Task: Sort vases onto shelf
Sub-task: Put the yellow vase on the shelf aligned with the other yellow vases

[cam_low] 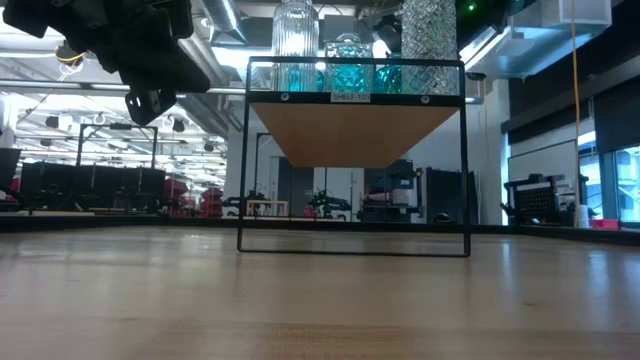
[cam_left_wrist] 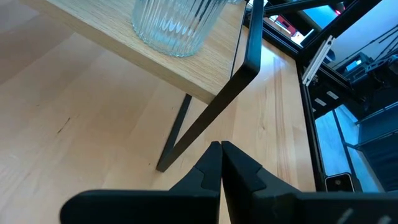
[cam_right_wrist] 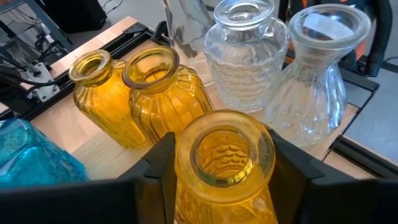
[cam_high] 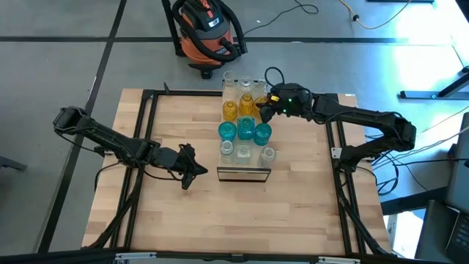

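Observation:
The light-wood shelf (cam_high: 245, 174) stands mid-table with vases on its top: clear ones (cam_high: 236, 84) at the far end, amber ones (cam_high: 229, 110), teal ones (cam_high: 245, 130), and clear ones (cam_high: 244, 153) at the near end. My right gripper (cam_high: 262, 110) reaches in from the far right and is part open around an amber vase (cam_right_wrist: 224, 155), next to two other amber vases (cam_right_wrist: 149, 93). My left gripper (cam_high: 187, 174) hangs shut above the tabletop, left of the shelf's near corner. A ribbed clear vase (cam_left_wrist: 174, 25) stands on that corner. My right gripper pinches the amber vase just below its rim (cam_right_wrist: 186, 180), one finger (cam_right_wrist: 158, 165) on each side. The fingers slant down from the table's far right. The vase stays upright. Its base is hidden, so I cannot tell whether it rests on the shelf.
The shelf stands on thin black legs (cam_left_wrist: 205, 118) with open space under it (cam_low: 355, 200). Black frame rails (cam_high: 143, 132) run along the table's sides. An orange shop vacuum (cam_high: 209, 33) sits on the floor beyond the far edge. Bare tabletop (cam_high: 242, 220) lies near and left.

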Robot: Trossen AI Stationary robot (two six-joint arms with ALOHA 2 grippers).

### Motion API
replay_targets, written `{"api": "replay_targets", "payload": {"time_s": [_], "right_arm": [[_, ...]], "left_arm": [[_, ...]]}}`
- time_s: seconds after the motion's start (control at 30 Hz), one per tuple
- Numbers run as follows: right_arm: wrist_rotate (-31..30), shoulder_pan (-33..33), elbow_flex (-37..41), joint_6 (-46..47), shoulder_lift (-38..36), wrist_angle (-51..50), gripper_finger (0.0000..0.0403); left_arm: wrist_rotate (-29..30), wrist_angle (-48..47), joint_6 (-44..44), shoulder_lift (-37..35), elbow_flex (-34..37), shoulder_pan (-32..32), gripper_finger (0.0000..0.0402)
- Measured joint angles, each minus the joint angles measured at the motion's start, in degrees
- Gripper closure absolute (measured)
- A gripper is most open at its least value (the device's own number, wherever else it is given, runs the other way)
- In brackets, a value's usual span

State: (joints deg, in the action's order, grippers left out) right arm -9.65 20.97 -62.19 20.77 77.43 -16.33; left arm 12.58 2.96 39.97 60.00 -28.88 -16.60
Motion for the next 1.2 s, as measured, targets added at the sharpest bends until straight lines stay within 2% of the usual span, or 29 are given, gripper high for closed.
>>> {"api": "replay_targets", "payload": {"time_s": [0.8,1.2], "right_arm": [[1.73,0.0,0.07,1.91,0.44,2.33,0.0233],[1.64,0.0,-0.07,1.87,0.44,0.33,0.0174]], "left_arm": [[0.0,0.02,0.0,-0.01,0.0,0.0,0.0401],[-0.02,0.02,-0.01,0.0,0.0,0.01,0.0401]]}}
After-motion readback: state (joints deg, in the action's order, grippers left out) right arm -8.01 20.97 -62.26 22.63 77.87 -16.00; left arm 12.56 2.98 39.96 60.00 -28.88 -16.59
